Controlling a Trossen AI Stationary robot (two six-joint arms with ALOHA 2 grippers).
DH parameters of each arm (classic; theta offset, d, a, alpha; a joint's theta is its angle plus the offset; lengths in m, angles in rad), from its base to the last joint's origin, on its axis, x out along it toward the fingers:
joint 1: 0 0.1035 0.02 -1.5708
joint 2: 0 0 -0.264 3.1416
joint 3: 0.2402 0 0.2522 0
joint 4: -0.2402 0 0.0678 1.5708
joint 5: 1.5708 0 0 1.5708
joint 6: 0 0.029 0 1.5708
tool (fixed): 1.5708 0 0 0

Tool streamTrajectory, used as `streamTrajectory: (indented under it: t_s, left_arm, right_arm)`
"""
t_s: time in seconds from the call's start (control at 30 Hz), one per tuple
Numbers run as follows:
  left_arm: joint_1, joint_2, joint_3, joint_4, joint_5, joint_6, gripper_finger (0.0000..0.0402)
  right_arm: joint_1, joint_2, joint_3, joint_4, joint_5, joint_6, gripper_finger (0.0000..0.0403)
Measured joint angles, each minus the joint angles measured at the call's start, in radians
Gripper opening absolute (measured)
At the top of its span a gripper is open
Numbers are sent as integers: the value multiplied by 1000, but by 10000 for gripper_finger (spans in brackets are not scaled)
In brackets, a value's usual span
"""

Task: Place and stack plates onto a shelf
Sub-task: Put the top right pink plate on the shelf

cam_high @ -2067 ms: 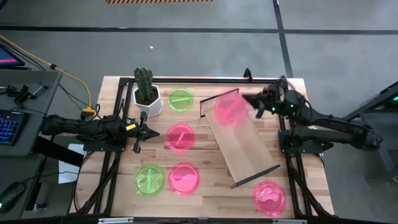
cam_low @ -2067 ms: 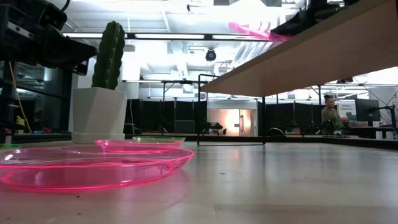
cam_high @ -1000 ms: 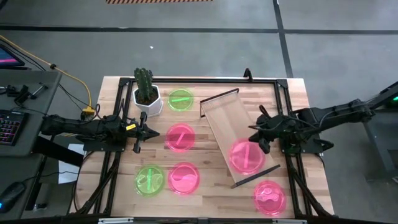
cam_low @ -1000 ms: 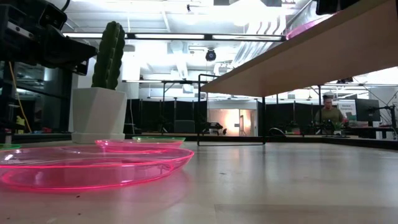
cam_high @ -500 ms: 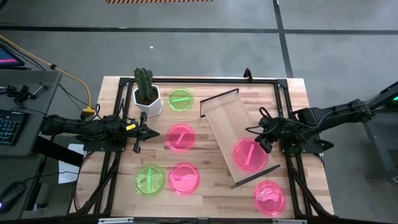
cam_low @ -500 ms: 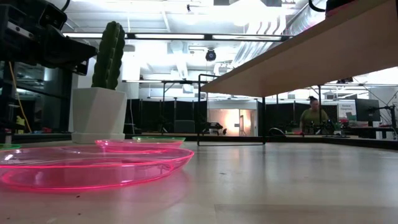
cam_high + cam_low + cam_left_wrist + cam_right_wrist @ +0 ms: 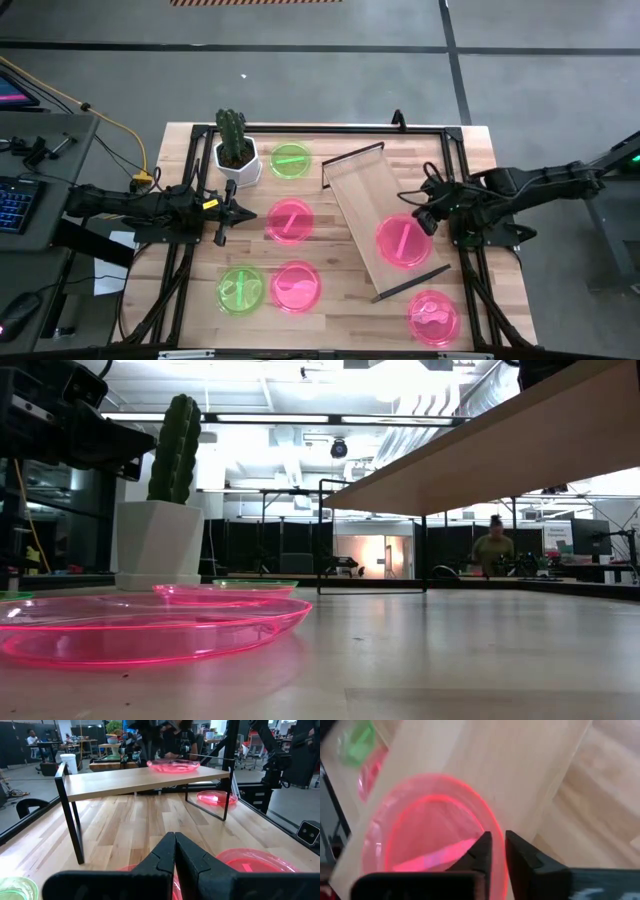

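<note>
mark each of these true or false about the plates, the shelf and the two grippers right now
1. A pink plate lies on the shelf. True.
2. Two green plates sit on the shelf. False: both green plates, one by the cactus and the other, lie on the tabletop.
3. The right gripper is at the edge of the plate on the shelf. True.
4. The left gripper holds a plate. False: its fingers are shut on nothing, beside a pink plate on the tabletop.
5. One pink plate lies on the tabletop past the shelf's end. True.
</note>
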Motion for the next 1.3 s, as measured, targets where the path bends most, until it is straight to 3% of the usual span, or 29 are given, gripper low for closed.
streamTrajectory:
  t_s: [0.17,0.3,0.43,0.57,0.77,1.3]
  left_arm:
    - [0,0,0,0,0,0,0]
    - [0,0,0,0,0,0,0]
    - [0,0,0,0,0,0,0]
    - [0,0,0,0,0,0,0]
    - [0,0,0,0,0,0,0]
    - [0,0,0,0,0,0,0]
  right_arm:
    - [0,1,22,16,-9,-15,100]
    - [0,21,16,29,-16,-30,121]
    - [-19,61,15,54,85,-59,122]
    - [-68,121,14,82,137,-36,100]
    - [-109,214,14,79,138,-35,11]
    - [-48,217,56,101,77,-37,2]
